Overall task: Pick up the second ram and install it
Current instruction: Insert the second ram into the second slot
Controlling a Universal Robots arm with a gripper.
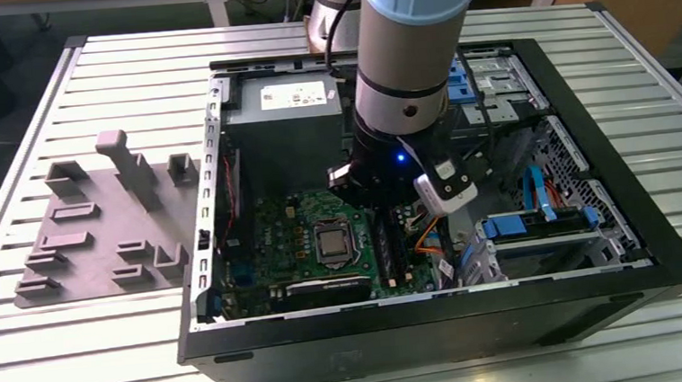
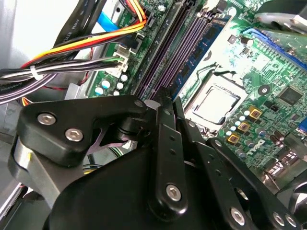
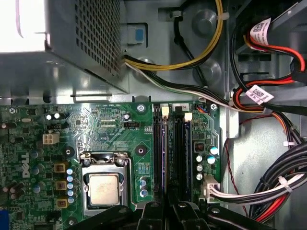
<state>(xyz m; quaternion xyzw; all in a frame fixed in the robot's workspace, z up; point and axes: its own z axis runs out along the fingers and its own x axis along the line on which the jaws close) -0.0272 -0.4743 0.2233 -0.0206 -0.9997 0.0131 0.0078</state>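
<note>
In the exterior view the arm reached down into the open computer case [image 1: 447,328], its pincer [image 1: 382,227] low over the motherboard [image 1: 302,239], at the long black slots [image 1: 383,242]; a grey tray of holder blocks [image 1: 91,226] lay on the table [image 1: 88,353] well apart, toward the exterior view's left of the pincer. In the second wrist view the pincer [image 2: 162,103] filled the foreground, its tips drawn toward each other right at the near end of the slots [image 2: 177,52], with a bundle of cables [image 2: 72,48] off to one side. In the first wrist view the pincer [image 3: 168,207] sat just before the slots [image 3: 181,153], the processor socket [image 3: 103,187] beside them. I could not tell whether the pincer pinched anything, nor pick the second ram out from the dark slots ahead of it
</note>
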